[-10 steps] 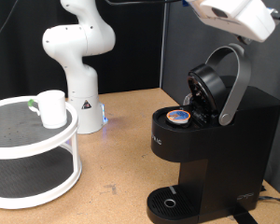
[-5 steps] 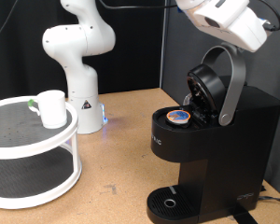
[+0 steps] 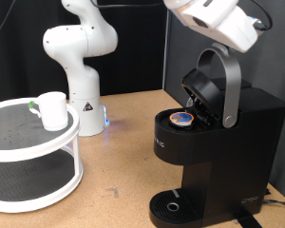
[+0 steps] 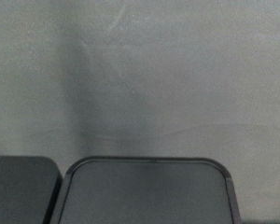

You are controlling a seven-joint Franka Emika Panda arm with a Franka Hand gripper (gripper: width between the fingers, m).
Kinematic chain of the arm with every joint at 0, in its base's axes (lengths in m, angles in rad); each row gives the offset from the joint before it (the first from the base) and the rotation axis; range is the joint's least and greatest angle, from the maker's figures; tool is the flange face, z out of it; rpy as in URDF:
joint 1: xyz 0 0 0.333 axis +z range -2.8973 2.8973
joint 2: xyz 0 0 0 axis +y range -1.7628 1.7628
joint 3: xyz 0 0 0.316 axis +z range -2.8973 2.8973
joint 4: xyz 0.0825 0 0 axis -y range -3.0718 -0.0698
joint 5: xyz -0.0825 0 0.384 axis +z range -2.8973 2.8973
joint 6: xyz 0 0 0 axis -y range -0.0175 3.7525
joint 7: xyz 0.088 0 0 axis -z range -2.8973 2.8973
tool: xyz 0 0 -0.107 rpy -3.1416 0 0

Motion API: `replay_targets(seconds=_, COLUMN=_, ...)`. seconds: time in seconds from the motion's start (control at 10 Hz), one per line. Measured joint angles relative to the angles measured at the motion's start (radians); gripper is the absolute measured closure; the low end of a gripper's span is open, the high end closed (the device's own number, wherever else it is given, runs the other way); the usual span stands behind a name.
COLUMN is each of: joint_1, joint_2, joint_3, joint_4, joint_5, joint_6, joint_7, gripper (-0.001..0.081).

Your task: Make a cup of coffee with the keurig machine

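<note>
My arm's white wrist housing hangs at the exterior view's top, directly above the keurig machine (image 3: 214,142), which stands at the tabletop's (image 3: 123,161) near right corner. Its lid is raised, with the grey curved handle (image 3: 230,90) arching up to just under my wrist. My tool is hidden behind that housing, so I cannot tell whether its fingers are apart or together, nor whether they touch the handle. In the open brew chamber sits a small pod (image 3: 182,118) with a blue and orange top. The round drip tray (image 3: 171,206) at the machine's foot carries nothing.

At the tabletop's left edge stands a white two-tier round rack (image 3: 33,152). The cup (image 3: 53,110) sits upright on its upper shelf, well apart from the machine.

My white robot base (image 3: 78,57) stands at the tabletop's far edge.

My wrist view shows only a blurred grey surface and a dark rounded panel (image 4: 145,191).
</note>
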Motion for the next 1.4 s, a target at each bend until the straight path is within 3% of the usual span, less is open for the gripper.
replay_targets(seconds=0.5, joint_1=-0.041, joint_2=-0.004, joint_3=-0.048, joint_4=-0.001, joint_5=-0.028, joint_6=-0.085, joint_7=-0.037, gripper=0.0805)
replay_targets(seconds=1.4, joint_1=-0.058, joint_2=-0.002, joint_3=-0.083, joint_4=-0.023, joint_5=-0.084, joint_6=-0.094, joint_7=-0.037, gripper=0.0805)
